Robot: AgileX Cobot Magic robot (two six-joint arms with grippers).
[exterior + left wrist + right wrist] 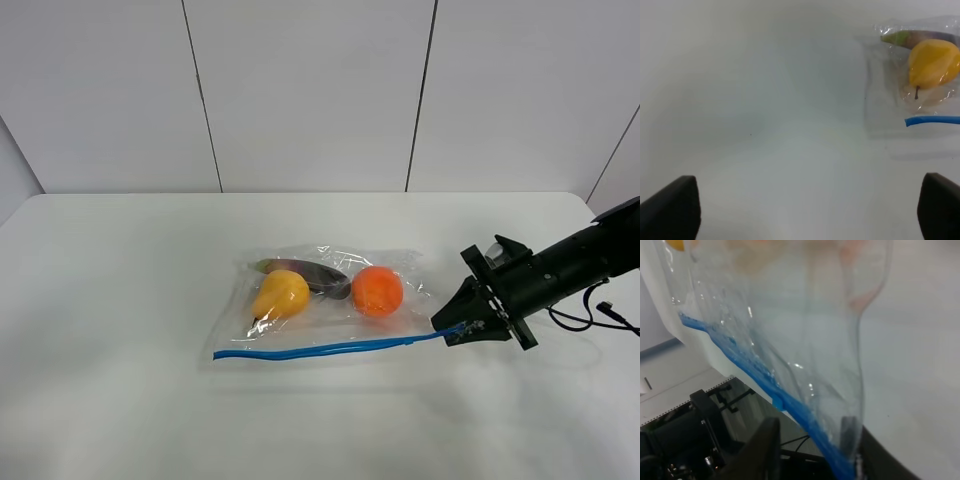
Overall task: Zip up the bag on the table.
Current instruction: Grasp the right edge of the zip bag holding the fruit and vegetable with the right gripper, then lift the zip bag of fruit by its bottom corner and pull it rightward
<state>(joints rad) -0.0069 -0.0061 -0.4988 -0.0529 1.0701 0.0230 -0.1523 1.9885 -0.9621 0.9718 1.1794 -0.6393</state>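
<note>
The clear bag (330,322) lies flat in the middle of the white table (120,300), with a yellow pear (281,294), an orange (377,290) and a dark eggplant (310,272) inside. Its blue zipper strip (320,349) runs along the near edge. My right gripper (452,331) is shut on the strip's right end. The right wrist view shows the strip (755,372) running into the gripper (840,465), with the plastic lifted. My left gripper (805,212) is open over bare table, left of the bag (890,100). It is out of the exterior view.
A black cable (590,318) trails from the right arm on the table's right side. The table's far edge meets a white panelled wall (310,90). Dark equipment (685,440) shows beyond the table edge in the right wrist view.
</note>
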